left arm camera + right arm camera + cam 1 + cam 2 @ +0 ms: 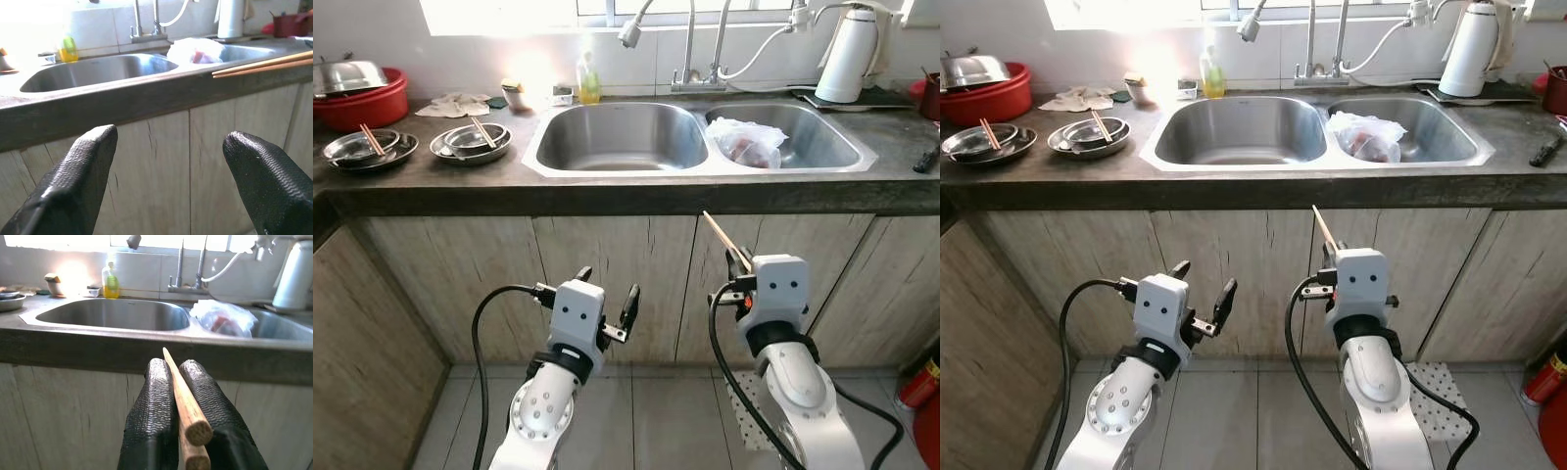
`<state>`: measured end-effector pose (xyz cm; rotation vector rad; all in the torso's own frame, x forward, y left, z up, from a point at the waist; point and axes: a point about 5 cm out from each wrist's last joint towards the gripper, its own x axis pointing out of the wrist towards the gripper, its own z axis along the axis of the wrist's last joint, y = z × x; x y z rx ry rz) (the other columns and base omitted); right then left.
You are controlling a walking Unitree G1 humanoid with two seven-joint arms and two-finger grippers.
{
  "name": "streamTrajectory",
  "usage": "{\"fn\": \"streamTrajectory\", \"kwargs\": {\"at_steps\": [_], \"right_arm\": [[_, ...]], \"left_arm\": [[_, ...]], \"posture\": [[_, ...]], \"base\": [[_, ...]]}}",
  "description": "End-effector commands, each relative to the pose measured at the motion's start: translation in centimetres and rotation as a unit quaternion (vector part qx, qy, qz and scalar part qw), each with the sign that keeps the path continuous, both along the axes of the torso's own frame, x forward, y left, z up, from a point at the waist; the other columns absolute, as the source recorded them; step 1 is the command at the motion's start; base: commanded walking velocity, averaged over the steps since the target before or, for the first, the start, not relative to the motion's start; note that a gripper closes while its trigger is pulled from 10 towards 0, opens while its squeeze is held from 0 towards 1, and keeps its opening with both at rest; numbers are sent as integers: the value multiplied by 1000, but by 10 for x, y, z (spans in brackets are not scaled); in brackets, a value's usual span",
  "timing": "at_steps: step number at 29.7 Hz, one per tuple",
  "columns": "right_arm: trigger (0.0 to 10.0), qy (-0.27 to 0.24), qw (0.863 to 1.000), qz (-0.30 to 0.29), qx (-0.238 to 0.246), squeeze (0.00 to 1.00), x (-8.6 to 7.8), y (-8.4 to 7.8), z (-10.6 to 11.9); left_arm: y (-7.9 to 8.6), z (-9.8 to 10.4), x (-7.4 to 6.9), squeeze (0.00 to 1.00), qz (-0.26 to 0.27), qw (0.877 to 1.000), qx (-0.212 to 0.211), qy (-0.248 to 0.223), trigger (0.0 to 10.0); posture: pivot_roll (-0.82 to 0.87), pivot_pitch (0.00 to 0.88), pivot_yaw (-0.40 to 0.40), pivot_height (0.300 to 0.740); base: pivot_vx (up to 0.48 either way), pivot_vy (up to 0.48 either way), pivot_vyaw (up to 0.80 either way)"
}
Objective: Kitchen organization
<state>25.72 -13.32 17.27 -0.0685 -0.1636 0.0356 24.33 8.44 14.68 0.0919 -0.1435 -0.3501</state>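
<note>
My right gripper (740,266) is shut on a pair of wooden chopsticks (724,238), held low in front of the cabinet doors below the right sink basin; their tips slant up toward the counter edge. The right wrist view shows the chopsticks (182,401) clamped between the two black fingers (151,426). Level with it, my left gripper (607,294) stands open and holds nothing, below the left basin (622,137). Two steel plates with bowls and chopsticks (370,147) (472,140) sit on the dark counter at the left.
A plastic bag with food (747,143) lies in the right basin. A red tub with a steel lid (357,93), a rag (455,104), a soap bottle (589,80), the faucets (690,49) and a white kettle (850,54) line the back. Tiled floor lies below.
</note>
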Motion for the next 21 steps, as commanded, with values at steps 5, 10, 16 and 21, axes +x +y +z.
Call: {"fn": "streamTrajectory", "kwargs": {"at_steps": [5,10,16,21], "right_arm": [[10000,-34,999,4,6,0,9,-2,21],[10000,-48,999,18,5,0,15,-2,30],[10000,-61,998,28,2,0,21,0,39],[10000,-65,997,35,-15,0,27,1,44]], "left_arm": [[2,0,1,0,6,1000,3,3,10000],[4,-1,2,0,6,1000,6,4,10000],[5,1,4,0,7,1000,6,0,10000],[4,1,6,0,8,1000,5,-3,10000]], "posture": [[39,25,-14,740],[37,19,-16,740],[39,9,-17,740],[36,3,-18,740]], "base": [[311,0,338],[319,0,0],[315,0,0],[319,0,0]]}}
